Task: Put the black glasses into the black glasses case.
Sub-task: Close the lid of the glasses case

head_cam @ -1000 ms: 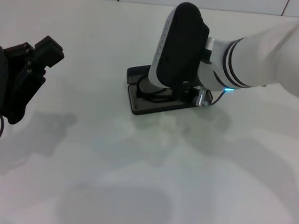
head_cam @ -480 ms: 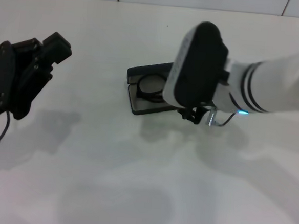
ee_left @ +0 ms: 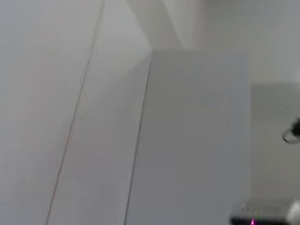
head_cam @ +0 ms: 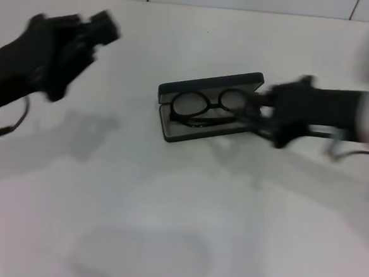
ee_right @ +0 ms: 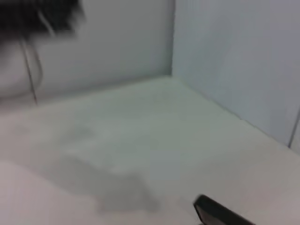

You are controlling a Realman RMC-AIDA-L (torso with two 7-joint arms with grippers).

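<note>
The black glasses case (head_cam: 172, 135) lies open on the white table, its lid standing up on the far side. The black glasses (head_cam: 216, 102) lie inside it on the grey lining, lenses toward the lid. My right gripper (head_cam: 263, 112) hovers just off the case's right end, close to the glasses' right side and smeared by motion. My left gripper (head_cam: 98, 32) is raised at the far left of the table, well away from the case. In the right wrist view a black corner, probably the case (ee_right: 219, 213), shows at the lower edge. The left wrist view shows mostly walls.
The white table (head_cam: 179, 214) stretches bare in front of the case. A tiled wall edge (head_cam: 245, 0) runs along the back. A cable (head_cam: 4, 129) hangs from the left arm.
My right arm has swung back to the right and off the case, so the glasses now show mostly inside it. My left arm has moved toward the back.
</note>
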